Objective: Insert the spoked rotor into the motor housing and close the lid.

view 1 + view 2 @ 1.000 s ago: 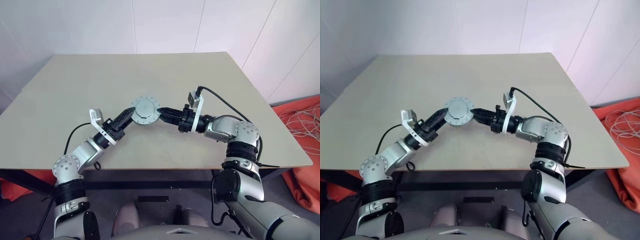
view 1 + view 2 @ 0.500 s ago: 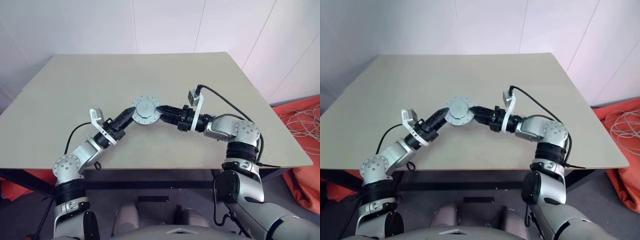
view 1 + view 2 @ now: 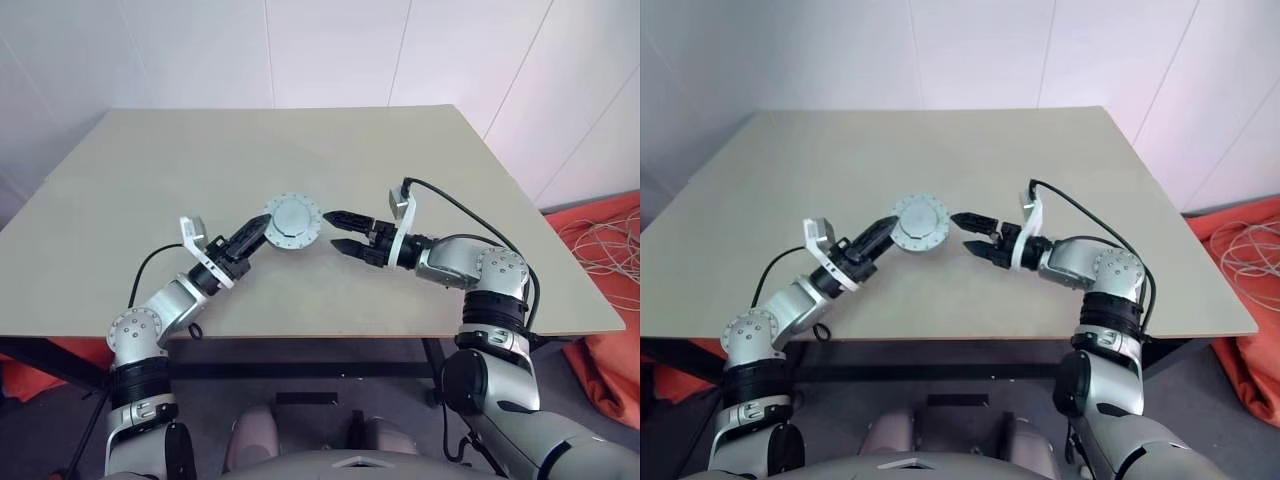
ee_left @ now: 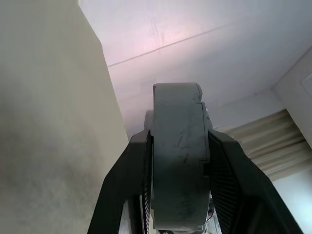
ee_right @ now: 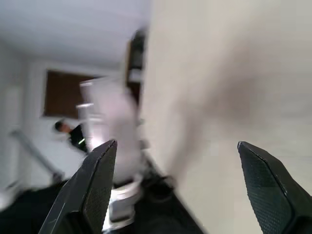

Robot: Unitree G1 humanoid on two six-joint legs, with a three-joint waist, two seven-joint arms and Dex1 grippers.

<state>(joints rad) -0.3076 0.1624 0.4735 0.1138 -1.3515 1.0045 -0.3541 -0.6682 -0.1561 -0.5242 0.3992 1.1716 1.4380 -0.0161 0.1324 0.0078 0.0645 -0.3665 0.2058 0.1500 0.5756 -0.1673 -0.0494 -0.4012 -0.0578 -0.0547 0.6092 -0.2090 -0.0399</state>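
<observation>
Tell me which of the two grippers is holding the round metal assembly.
The left gripper, clamped on the assembly's edge; the right gripper is open beside it.

Left arm reaches forward and inward, forearm angled up toward centre. Left hand (image 3: 258, 231) has its two black fingers (image 4: 127, 168) clamped on opposite faces of the housing (image 3: 293, 222), gripping it edge-on by the rim. Right arm bent at the elbow, forearm pointing inward toward the left. Right hand (image 3: 336, 231) sits just beside the housing, apart from it, fingers (image 5: 97, 180) spread wide, nothing between them.
</observation>
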